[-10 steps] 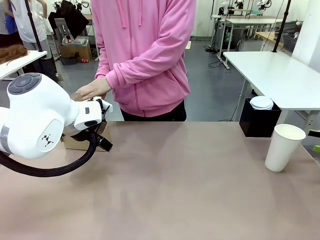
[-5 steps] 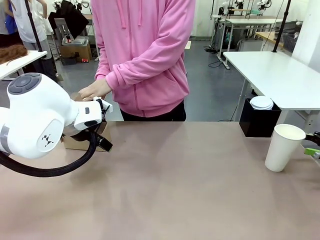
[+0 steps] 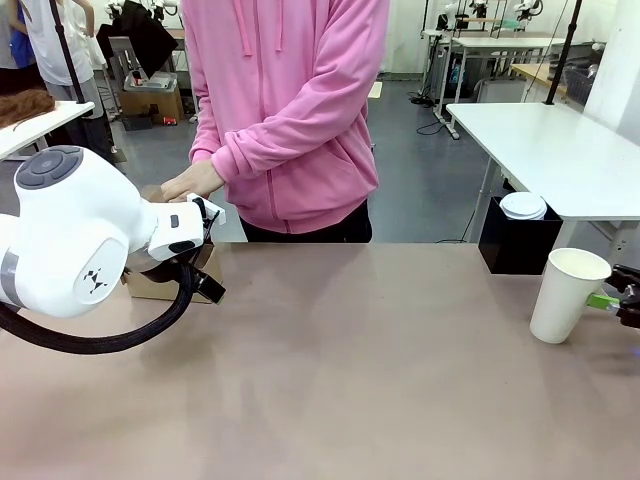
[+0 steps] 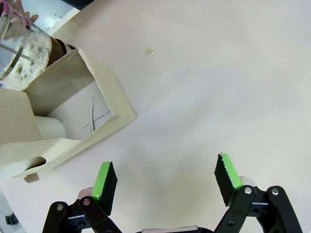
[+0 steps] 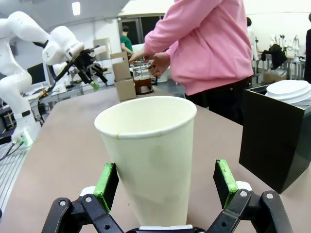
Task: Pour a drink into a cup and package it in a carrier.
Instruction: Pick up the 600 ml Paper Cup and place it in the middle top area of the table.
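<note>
Both my grippers open: cup between my right fingers, carrier beside my left.

My right gripper (image 5: 165,178) stands spread wide at the table's (image 3: 350,350) right edge, with the cup (image 5: 153,155) upright and empty between the green pads; a gap shows on at least one side, so I am not clamping it. Beside the cup a black box (image 5: 277,136) holds a stack of white lids (image 5: 289,90). My left gripper (image 4: 165,175) is spread just as wide, grasping nothing, over bare table just beside the carrier (image 4: 73,111), which stands at the far left. Just behind the carrier is the carafe (image 5: 142,80), dark drink (image 5: 143,86) in its lower part, with the person's hand (image 5: 158,63) at it.
</note>
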`<state>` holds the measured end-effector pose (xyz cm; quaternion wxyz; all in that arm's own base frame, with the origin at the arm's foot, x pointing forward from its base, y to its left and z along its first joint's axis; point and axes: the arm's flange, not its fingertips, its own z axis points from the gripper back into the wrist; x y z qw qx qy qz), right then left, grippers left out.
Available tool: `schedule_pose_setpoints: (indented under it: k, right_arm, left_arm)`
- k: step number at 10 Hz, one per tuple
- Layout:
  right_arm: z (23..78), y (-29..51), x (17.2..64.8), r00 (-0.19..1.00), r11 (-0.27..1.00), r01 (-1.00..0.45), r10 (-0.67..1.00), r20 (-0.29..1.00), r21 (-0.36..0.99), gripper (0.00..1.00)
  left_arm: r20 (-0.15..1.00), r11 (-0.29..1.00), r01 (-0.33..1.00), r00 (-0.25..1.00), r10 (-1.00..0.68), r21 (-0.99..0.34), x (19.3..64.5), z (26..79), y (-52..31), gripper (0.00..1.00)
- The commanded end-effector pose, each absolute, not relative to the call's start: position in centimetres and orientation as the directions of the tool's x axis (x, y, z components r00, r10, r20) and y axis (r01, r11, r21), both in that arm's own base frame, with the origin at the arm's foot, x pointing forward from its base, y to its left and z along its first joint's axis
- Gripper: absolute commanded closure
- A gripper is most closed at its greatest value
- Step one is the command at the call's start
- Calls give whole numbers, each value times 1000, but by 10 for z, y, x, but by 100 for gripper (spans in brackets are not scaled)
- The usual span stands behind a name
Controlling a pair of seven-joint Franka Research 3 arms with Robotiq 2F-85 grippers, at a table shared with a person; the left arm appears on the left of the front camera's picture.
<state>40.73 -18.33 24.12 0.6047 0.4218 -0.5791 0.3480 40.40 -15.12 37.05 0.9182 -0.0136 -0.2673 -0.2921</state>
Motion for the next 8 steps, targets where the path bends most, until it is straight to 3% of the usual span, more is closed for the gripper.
schedule_pose_setpoints:
  k: [1, 8]
  right_arm:
    - [243, -167, 408, 71, 409, -909, -37, 997, 80, 0]
    - [232, -124, 423, 118, 336, -935, -4, 993, 112, 0]
  left_arm:
    - [499, 829, 544, 686, -529, 130, 404, 371, -151, 0]
    - [499, 829, 544, 686, -529, 130, 404, 371, -151, 0]
